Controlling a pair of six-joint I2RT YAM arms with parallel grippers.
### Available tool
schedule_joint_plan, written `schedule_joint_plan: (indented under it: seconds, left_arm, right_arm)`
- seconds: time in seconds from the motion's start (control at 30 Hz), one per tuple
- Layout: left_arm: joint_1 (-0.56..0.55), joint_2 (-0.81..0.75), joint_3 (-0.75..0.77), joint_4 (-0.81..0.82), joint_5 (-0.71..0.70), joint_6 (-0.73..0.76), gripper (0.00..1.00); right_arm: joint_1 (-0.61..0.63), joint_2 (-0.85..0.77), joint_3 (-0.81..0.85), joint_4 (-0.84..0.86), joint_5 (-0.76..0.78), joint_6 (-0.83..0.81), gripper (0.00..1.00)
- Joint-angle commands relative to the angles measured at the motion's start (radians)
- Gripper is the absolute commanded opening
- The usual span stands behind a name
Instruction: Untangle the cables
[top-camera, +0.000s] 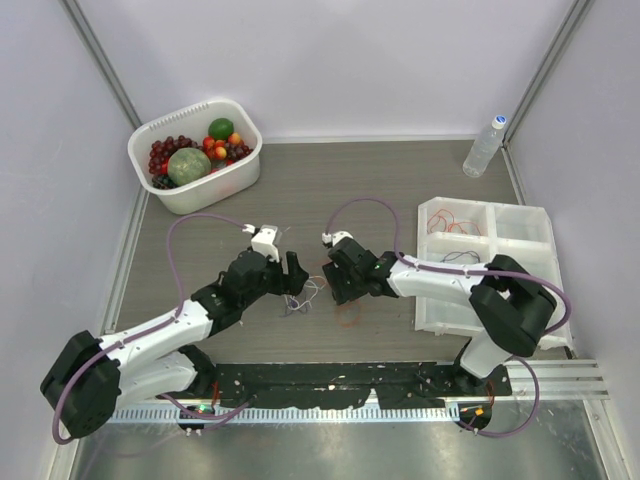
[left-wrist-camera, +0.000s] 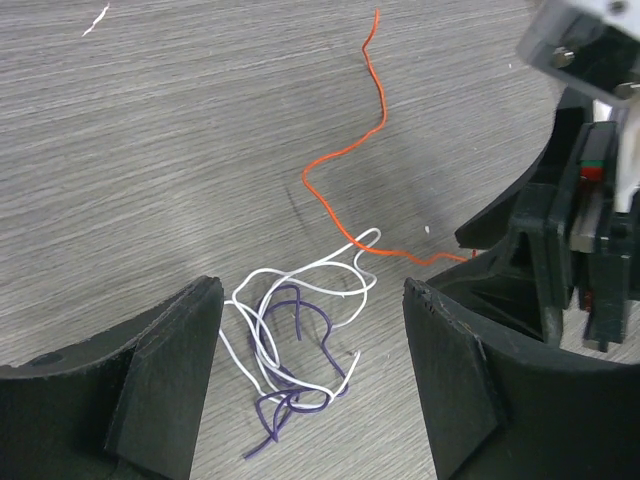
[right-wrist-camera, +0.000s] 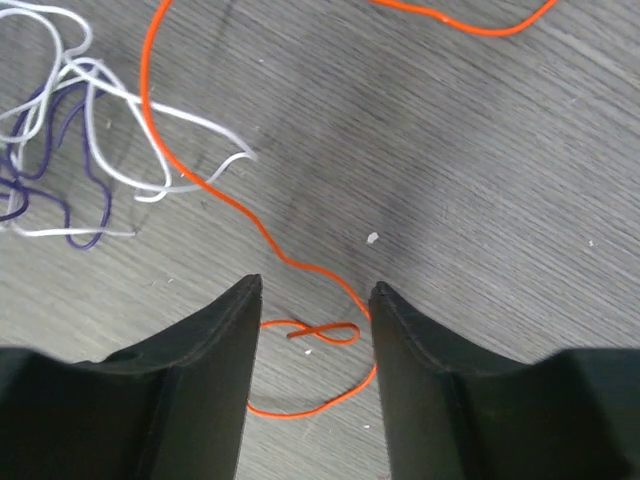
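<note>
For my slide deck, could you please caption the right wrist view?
Open right gripper straddles a thin orange wire; white and purple wires tangled nearby.

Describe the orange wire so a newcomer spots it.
On the wooden table, look between the left hand and right hand. The orange wire lies beside the white and purple tangle, passing under the right hand. Unlike those strands, it is bright orange.

Robotics lab cell: white panel walls (top-camera: 330, 60), aluminium posts (top-camera: 98, 55), mounting rail (top-camera: 330, 413).
</note>
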Motion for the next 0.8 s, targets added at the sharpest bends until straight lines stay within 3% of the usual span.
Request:
schedule_joint_plan:
  seconds: [0.0, 0.07, 0.17, 0.27, 0.57, 0.63, 0.77]
  left_arm:
    - [-0.014, -0.003, 0.008, 0.063, -0.06, 0.03, 0.76]
    - [-0.017, -0.002, 0.011, 0.058, -0.071, 0.036, 0.76]
    - [-0.017, -0.003, 0.014, 0.048, -0.085, 0.041, 0.76]
    - [-0.019, 0.001, 0.016, 0.051, -0.085, 0.039, 0.76]
    - [-0.037, 0.023, 0.022, 0.051, -0.105, 0.042, 0.76]
    - [-0.043, 0.024, 0.024, 0.051, -0.105, 0.044, 0.76]
    - [-0.043, 0.021, 0.024, 0.051, -0.105, 0.044, 0.76]
  right_arm:
    - [0.008, 0.052, 0.04, 0.032, 0.062, -0.017, 0.49]
    - [0.022, 0.055, 0.047, 0.04, 0.12, -0.011, 0.4]
    - [0.031, 0.044, 0.038, 0.052, 0.188, 0.004, 0.14]
    - [0.031, -0.006, 0.025, 0.047, 0.257, 0.015, 0.01]
    - [0.005, -0.411, 0.01, -0.022, 0.355, 0.09, 0.01]
    - [-0.048, -0.474, 0.043, -0.084, 0.36, 0.132, 0.01]
    - [-0.307, -0.549, 0.099, -0.18, 0.129, 0.224, 0.01]
